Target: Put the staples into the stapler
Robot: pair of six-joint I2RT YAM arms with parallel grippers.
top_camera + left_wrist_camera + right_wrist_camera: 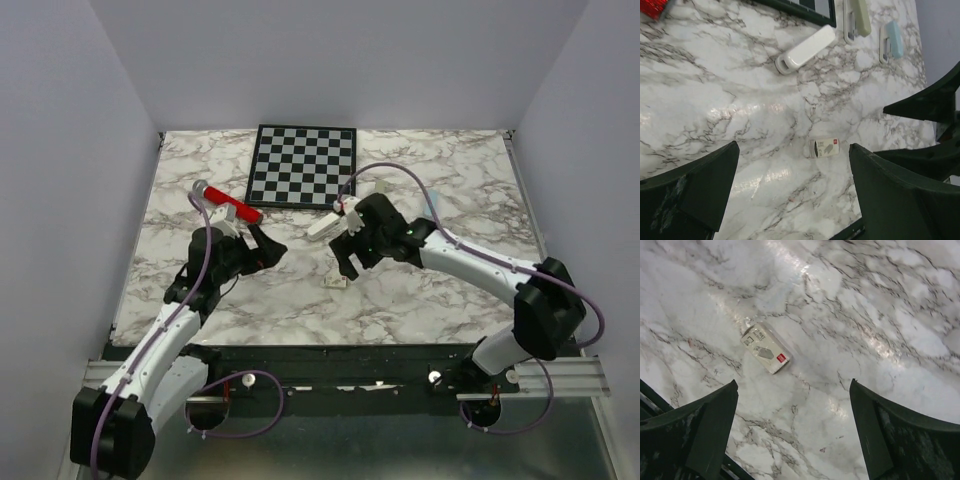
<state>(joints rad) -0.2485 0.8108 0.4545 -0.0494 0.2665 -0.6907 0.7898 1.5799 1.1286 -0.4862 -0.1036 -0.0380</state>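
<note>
The staples (335, 282) lie flat on the table (420, 300), low centre, touching nothing. Just above them the right gripper (347, 268) hangs spread and empty. The left gripper (268, 240), left of centre, is spread and empty too. Higher up lie a white stapler (322, 224), a red tube (232, 205) and a chessboard (303, 165).

A black-and-white chessboard (304, 165) lies flat at the far middle of the marble-patterned tabletop (300, 305), upper centre of the overhead view. Plain grey walls (60, 150) enclose the table on three sides.
</note>
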